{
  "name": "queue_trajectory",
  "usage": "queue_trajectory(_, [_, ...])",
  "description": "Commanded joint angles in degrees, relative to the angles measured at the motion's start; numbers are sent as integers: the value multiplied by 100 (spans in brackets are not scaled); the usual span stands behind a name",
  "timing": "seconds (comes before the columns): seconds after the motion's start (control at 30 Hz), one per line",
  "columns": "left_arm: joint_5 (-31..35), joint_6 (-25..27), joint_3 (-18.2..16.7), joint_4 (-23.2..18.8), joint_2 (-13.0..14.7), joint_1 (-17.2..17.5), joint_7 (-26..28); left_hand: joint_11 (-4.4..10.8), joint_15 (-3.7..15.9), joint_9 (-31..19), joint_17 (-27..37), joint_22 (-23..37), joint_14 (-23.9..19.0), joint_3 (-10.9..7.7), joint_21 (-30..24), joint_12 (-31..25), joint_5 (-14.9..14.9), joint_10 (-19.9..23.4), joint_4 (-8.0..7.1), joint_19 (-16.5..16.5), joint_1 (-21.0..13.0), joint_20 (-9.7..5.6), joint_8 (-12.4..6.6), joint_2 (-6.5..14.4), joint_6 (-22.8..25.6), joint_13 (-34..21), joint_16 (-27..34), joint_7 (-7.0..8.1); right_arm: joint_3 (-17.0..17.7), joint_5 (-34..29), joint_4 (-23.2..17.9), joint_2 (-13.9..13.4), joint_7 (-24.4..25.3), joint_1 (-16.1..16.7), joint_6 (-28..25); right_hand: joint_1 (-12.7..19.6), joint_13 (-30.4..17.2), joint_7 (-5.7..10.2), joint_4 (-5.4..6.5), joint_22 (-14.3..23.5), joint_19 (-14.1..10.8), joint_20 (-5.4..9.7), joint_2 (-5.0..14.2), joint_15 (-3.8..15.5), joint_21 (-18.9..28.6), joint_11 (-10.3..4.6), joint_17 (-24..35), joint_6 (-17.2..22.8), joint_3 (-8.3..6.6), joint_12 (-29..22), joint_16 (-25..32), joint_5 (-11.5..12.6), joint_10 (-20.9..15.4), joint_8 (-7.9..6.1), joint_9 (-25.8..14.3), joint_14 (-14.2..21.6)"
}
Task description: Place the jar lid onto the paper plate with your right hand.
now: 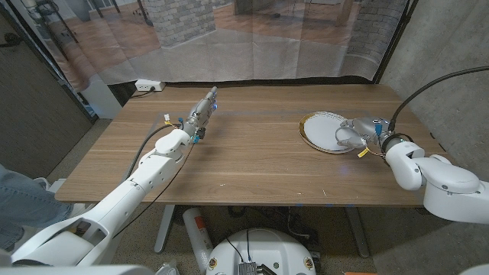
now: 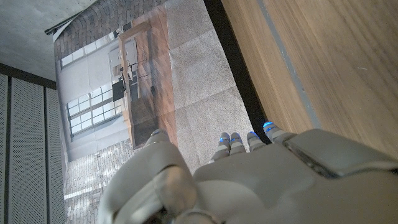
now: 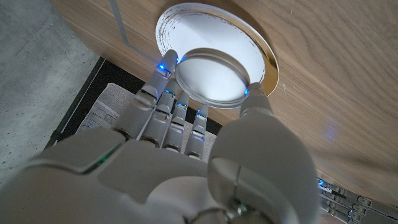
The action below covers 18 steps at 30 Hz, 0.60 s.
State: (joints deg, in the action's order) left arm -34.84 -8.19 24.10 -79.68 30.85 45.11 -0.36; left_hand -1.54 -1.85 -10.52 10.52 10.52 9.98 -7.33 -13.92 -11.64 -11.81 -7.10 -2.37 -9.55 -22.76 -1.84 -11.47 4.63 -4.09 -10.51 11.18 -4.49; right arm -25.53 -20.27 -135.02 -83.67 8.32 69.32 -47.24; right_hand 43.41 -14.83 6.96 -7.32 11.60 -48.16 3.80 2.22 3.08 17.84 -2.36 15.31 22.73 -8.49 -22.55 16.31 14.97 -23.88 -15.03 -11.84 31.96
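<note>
White round jar lid [image 3: 211,78] pinched by right hand [image 3: 205,155] over gold-rimmed paper plate [image 3: 264,53].

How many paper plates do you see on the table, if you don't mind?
1: the paper plate lies on the table's right side, with the right hand holding the jar lid over it.

Matt wooden table [image 1: 252,164], gold-rimmed paper plate [image 3: 186,25], smooth glossy lid [image 3: 211,78]

A wooden desk [image 1: 252,164] stands before a printed backdrop [image 1: 252,38] showing brick walls and wood floor. A white power strip [image 1: 148,85] lies just behind the desk's far left corner. Grey wall [image 1: 451,46] rises beside the desk's right edge.
</note>
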Motion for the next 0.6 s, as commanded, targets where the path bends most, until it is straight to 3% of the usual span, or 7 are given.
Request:
queue_trajectory(0.03, [-29,1,-12,34,-4,3,3,23,-18,-23,12,26,-16,-18,18,4,11,-6,24,-566,-49,-90,8,2,31,-25,-22,-25,-214,-419,321,505,-364,-445,243,18,-8,8,14,11,0,27,60,499,-12,-108,24,51,-21,-23,11,-12,-183,5,-31,52])
queue_trajectory(0.6, [-42,-12,-50,33,36,11,-1,20,-13,-23,13,27,-16,-13,33,4,12,-4,31,-564,-59,-90,11,7,26,-25,-22,-19,-293,-936,553,951,-694,-722,490,39,-14,16,13,14,-7,31,81,494,-12,-127,37,69,-25,-19,0,-40,-185,17,-33,65])
